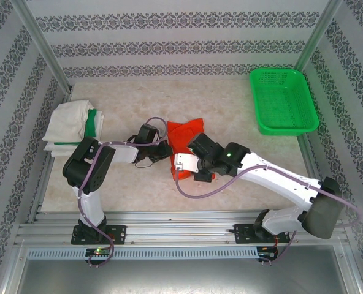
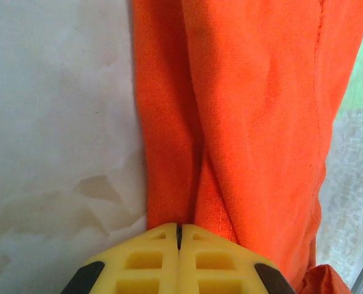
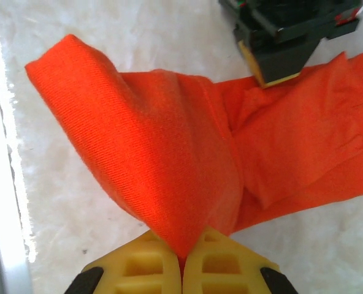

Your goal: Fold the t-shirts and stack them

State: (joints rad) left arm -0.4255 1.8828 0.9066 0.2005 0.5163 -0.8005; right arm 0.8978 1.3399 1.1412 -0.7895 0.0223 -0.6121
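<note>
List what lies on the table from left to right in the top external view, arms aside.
folded off-white and green t-shirts → orange-red t-shirt → green mesh basket

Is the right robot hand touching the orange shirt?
Touching. In the right wrist view, the right gripper pinches a fold of the orange shirt between shut jaws.
</note>
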